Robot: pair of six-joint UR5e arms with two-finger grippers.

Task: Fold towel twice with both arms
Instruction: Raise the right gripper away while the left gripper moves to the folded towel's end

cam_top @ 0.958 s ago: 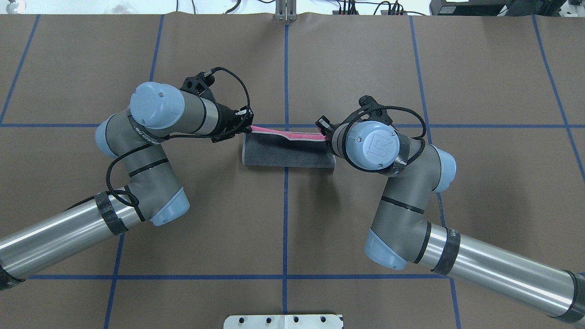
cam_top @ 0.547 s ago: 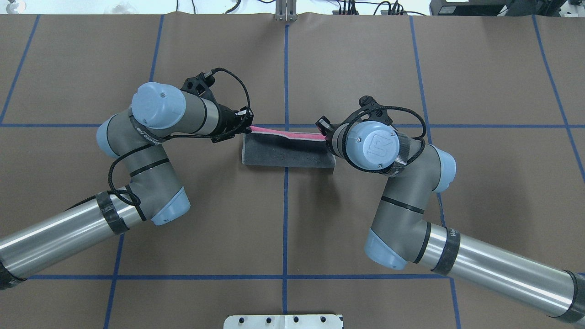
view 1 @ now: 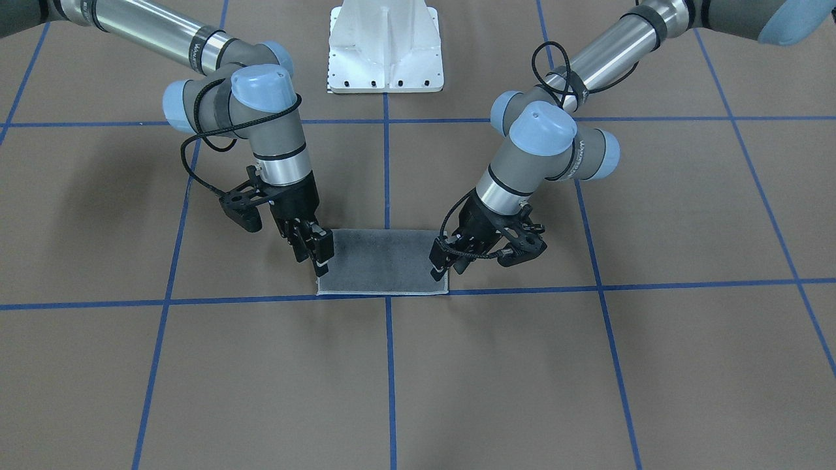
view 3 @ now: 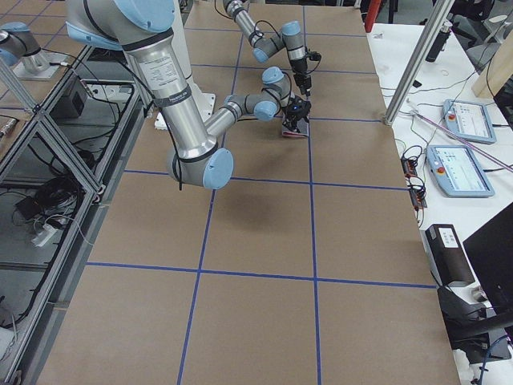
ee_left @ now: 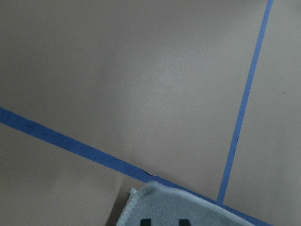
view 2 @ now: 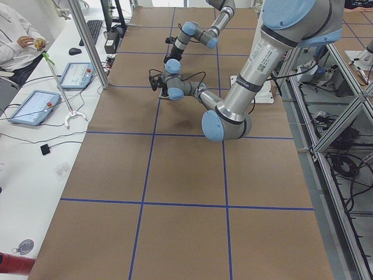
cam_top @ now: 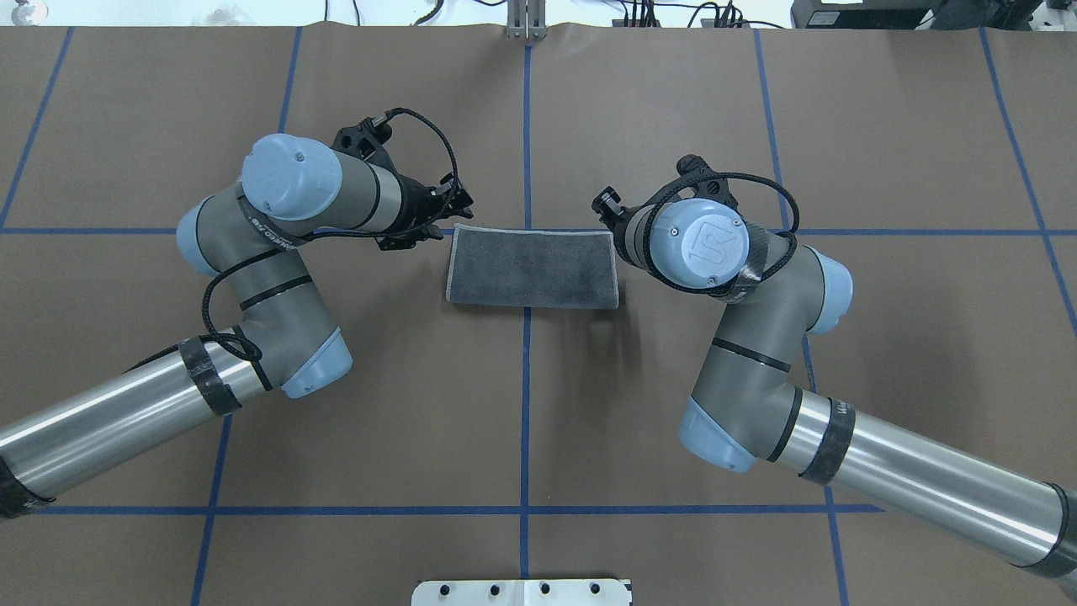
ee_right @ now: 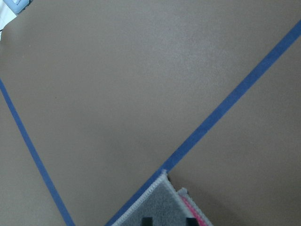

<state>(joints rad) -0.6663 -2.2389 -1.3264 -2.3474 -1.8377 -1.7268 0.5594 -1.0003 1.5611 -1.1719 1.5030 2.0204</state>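
The towel (cam_top: 532, 268) lies flat on the brown table as a folded rectangle, grey face up, its far edge along a blue tape line. In the front-facing view the towel (view 1: 382, 261) has a gripper at each far corner. My left gripper (view 1: 443, 264) hovers at one corner, fingers apart. At the other corner my right gripper (view 1: 317, 258) is also open. Each wrist view shows two separated fingertips above a towel corner (ee_left: 174, 207), and in the right one a pink sliver peeks out under the corner (ee_right: 162, 207). From overhead the left gripper (cam_top: 453, 210) sits just off the towel; the right one is hidden under its wrist.
The white pedestal base (view 1: 385, 46) stands at the robot's side of the table. Blue tape lines (cam_top: 527, 126) grid the brown surface. Beside the table is a bench with tablets (view 2: 35, 105) and a seated person (view 2: 17, 35).
Both grippers held the towel's far edge raised, pink showing. Now that edge lies flat with grey up, both grippers have let go and shifted slightly away.
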